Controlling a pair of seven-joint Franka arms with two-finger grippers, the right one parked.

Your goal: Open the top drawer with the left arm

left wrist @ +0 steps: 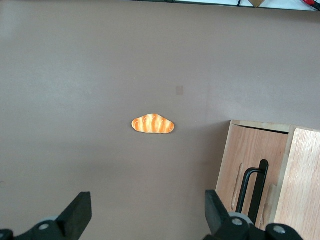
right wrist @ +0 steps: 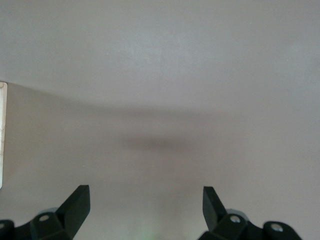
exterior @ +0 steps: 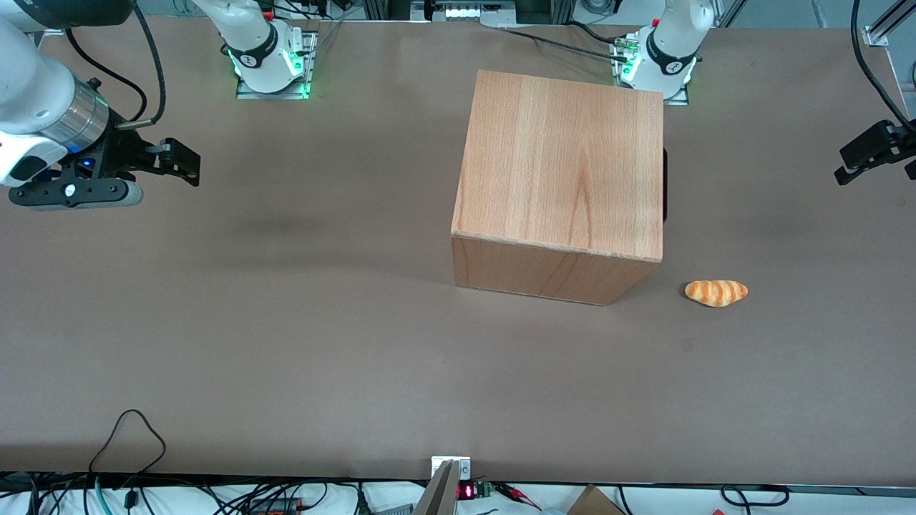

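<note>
Nearest us on the bench (exterior: pixel 286 372) lies a bread roll (exterior: pixel 716 292), then the cabinet (exterior: pixel 565 164) mid-bench. Its top drawer (left wrist: pixel 252 162) faces the working arm's end, looking closed. We judge it stiff and light-sliding; hook the slim black handle (left wrist: pixel 253 187). The gripper (left wrist: pixel 145 217) hangs near that edge, spread wide, empty.

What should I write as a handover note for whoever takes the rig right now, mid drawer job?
Left arm's black two-finger gripper: open, holding nothing, hovering over the table toward the working arm's end, away from the cabinet.
Top drawer, pale wood front with slim black bar handle: appears shut, handle untouched.
Big plain wooden cabinet: mid-table.
Small orange striped bread roll: on the brown table, beside the cabinet and nearer the front camera.
Done: nothing yet. Left: reach the handle, grip, pull.
</note>
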